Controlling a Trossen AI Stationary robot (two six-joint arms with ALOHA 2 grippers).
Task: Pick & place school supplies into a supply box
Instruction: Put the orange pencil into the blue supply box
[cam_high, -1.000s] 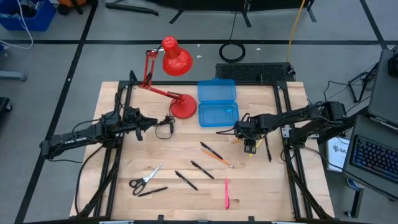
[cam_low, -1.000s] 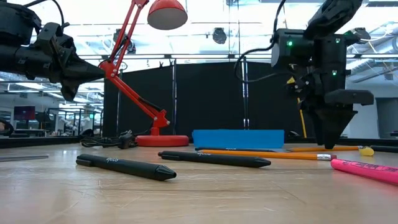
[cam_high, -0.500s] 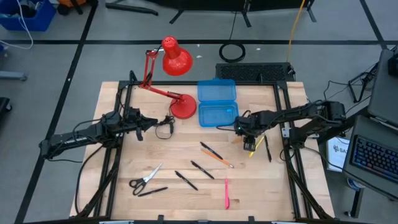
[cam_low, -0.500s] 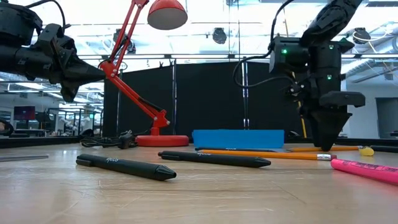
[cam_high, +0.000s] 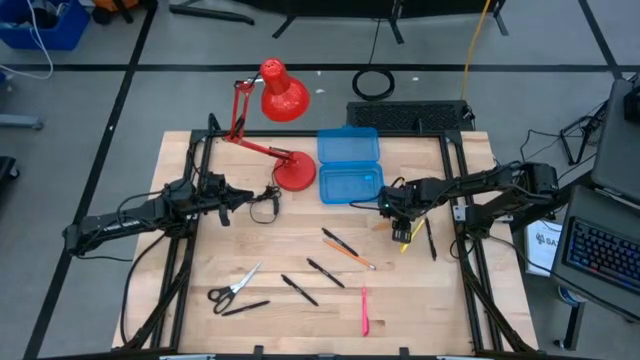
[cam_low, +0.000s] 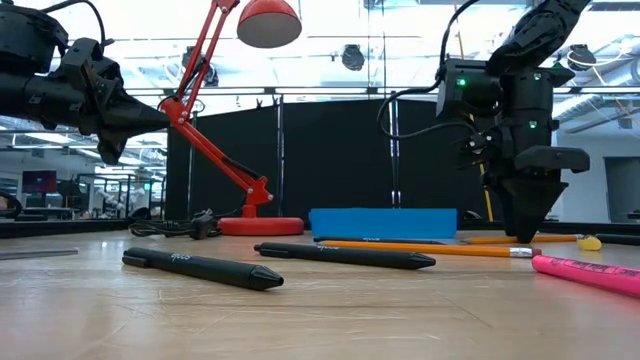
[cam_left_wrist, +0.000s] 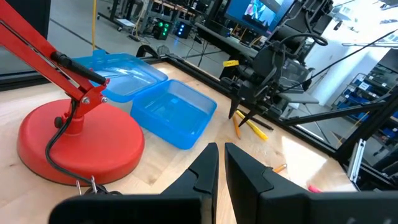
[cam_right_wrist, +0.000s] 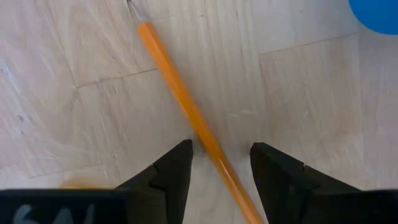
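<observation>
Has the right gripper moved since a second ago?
Yes. In the low view the right gripper has shifted slightly down, and now straddles an orange pencil.

Even overhead light, soft shadows; low view backlit by bright ceiling; right wrist view slightly blurred close-up.

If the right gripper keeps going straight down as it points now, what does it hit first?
Most likely the thin orange pencil, lying on the wooden table between the open jaws of the right gripper; the remaining height is unclear.

I'm seeing the supply box (cam_high: 350, 169) lying right of the lamp base (cam_high: 295, 172), pens (cam_high: 317, 270) nearer me, scissors (cam_high: 233, 285) leftmost.
</observation>
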